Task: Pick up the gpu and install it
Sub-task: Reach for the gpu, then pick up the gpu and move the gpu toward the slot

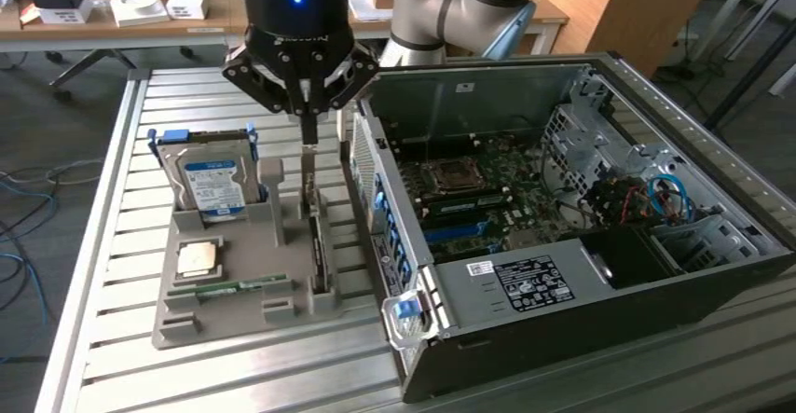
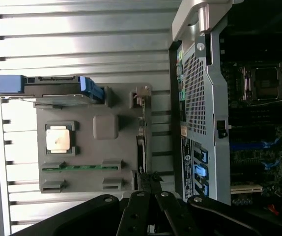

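The gpu (image 1: 317,254) stands on edge in a slot of the grey holder tray (image 1: 237,318), next to the open computer case (image 1: 584,273). From above, the gpu (image 2: 142,142) is a thin dark strip along the side of the tray (image 2: 87,147) nearest the case. My gripper (image 1: 308,147) hangs high over the card, away from its metal bracket. Its fingers are shut together with nothing visibly between them. In the wrist view the gripper (image 2: 148,186) sits just past the card's end. The case's motherboard (image 1: 479,199) lies exposed, with blue slots (image 2: 249,145).
The tray also holds a hard drive (image 1: 214,185) upright in blue brackets, a processor chip (image 1: 199,257) and a green memory stick (image 1: 230,289). The case wall (image 1: 373,189) rises close beside the gpu. Everything rests on a slatted metal table (image 1: 112,245).
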Motion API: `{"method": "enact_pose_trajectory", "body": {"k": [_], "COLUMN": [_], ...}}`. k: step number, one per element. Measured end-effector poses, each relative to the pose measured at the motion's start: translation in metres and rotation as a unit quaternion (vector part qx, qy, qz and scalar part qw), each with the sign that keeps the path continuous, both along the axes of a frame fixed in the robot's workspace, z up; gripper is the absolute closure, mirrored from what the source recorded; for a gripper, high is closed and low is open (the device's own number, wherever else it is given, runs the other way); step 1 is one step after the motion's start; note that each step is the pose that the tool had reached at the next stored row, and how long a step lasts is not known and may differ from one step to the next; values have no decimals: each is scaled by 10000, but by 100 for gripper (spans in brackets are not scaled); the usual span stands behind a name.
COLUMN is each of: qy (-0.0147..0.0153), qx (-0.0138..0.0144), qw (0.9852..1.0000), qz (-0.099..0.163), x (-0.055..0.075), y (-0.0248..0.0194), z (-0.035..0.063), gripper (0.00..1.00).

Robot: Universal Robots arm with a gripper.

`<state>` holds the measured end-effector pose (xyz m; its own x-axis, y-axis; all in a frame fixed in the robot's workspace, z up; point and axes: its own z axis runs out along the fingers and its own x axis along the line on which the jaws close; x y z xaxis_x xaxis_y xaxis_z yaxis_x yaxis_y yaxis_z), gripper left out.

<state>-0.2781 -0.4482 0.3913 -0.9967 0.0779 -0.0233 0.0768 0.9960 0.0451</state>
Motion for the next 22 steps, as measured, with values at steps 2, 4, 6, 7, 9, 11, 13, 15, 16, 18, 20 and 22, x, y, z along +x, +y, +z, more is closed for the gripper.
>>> {"method": "enact_pose_trajectory", "body": {"k": [2, 4, 6, 7, 9, 11, 13, 15, 16, 18, 20, 22], "qy": [0, -1, 0, 0, 0, 0, 0, 0, 0, 0, 0, 0], "qx": [0, 0, 0, 0, 0, 0, 0, 0, 0, 0, 0, 0], "qw": [10000, 10000, 10000, 10000, 10000, 10000, 10000, 10000, 10000, 10000, 10000, 10000], "qz": [0, -1, -1, -1, 0, 0, 0, 0, 0, 0, 0, 0], "x": [-7, -12, -12, -12, -12, -12, -12, -12, -12, -12, -12, -12], "y": [-26, -33, -33, -33, -34, -34, -34, -34, -34, -34, -34, -34], "z": [0, -1, -1, -1, 0, 0, 0, 0, 0, 0, -1, 0], "gripper": [89, 89, 89, 89, 89, 89, 89, 89, 89, 89, 89, 77]}}
